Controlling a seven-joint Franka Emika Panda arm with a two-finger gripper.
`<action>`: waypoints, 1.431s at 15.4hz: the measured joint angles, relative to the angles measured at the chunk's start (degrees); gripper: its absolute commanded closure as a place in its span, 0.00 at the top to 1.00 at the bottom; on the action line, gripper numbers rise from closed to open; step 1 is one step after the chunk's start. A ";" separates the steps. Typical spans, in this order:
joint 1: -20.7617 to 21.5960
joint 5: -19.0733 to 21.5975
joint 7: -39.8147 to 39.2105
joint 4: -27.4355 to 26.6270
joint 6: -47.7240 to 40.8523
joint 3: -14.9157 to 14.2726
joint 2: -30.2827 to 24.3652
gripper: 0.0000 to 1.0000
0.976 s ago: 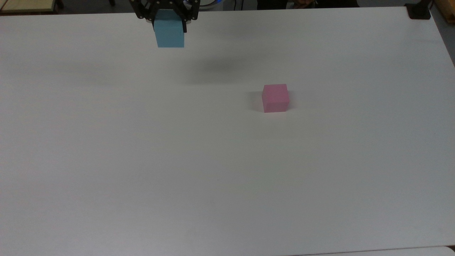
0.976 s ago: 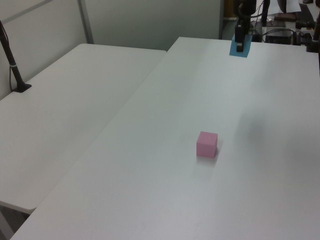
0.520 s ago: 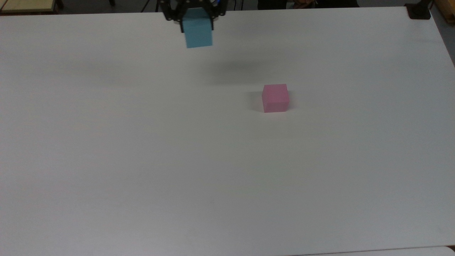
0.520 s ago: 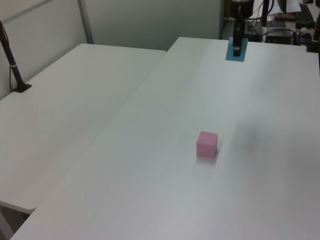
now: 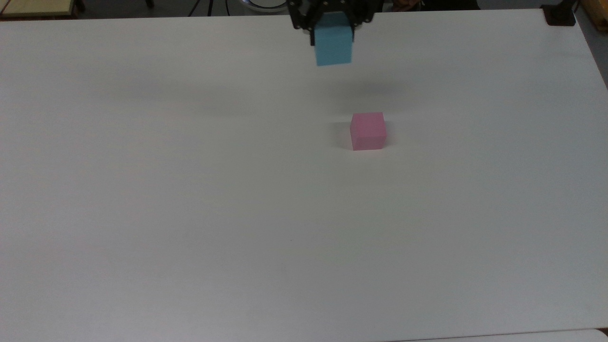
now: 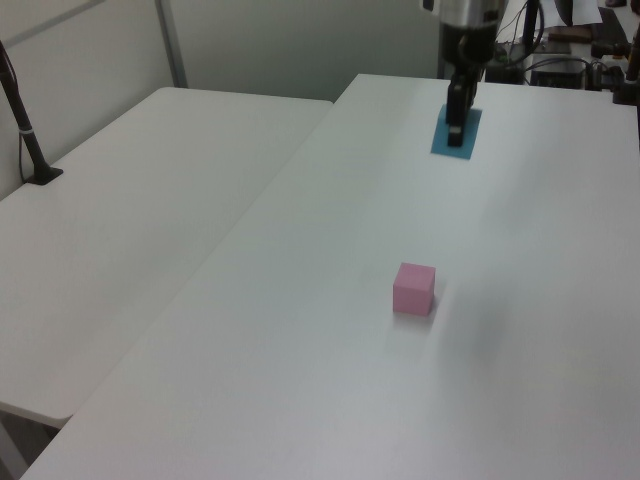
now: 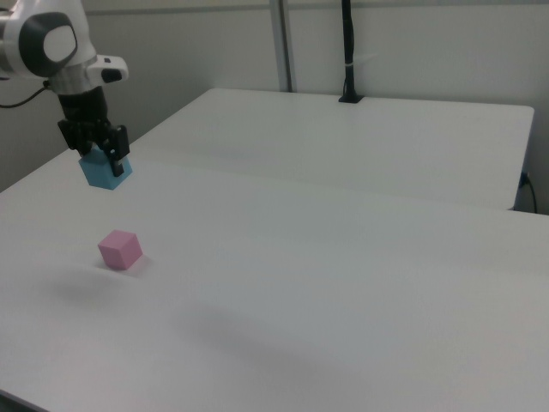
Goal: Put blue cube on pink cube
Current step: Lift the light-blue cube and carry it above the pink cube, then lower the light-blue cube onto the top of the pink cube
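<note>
My gripper (image 5: pixel 334 35) (image 6: pixel 456 128) (image 7: pixel 105 161) is shut on the blue cube (image 5: pixel 334 49) (image 6: pixel 444 140) (image 7: pixel 103 174) and holds it in the air above the white table. The pink cube (image 5: pixel 367 130) (image 6: pixel 414 288) (image 7: pixel 119 249) rests on the table. In the top view the blue cube hangs above and slightly to the left of the pink one. In the right view it hangs above the pink cube, a little to its left, with a clear gap between them.
The white table (image 5: pixel 237 213) spreads wide around both cubes. A second white table (image 6: pixel 130 230) (image 7: pixel 386 137) adjoins it. A black post with a base (image 6: pixel 30 150) (image 7: pixel 348 51) stands on that second table. A dark clamp (image 5: pixel 560 14) sits at the top view's upper right corner.
The gripper has carried the blue cube to the top view's right, from well left of the pink cube to nearly in line with it. The pink cube has not moved.
</note>
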 measured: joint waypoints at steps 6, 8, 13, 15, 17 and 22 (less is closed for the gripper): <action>2.30 0.00 7.52 -0.39 7.20 1.94 7.16 0.65; 3.04 -0.02 7.90 -0.94 9.08 1.96 8.72 0.65; 5.58 -4.91 12.62 -3.05 12.41 1.97 11.94 0.65; 6.33 -6.29 14.03 -3.16 13.05 1.97 13.35 0.65; 6.48 -7.37 14.70 -3.16 13.36 1.96 14.34 0.65; 7.28 -8.43 15.51 -3.18 14.09 1.97 15.90 0.65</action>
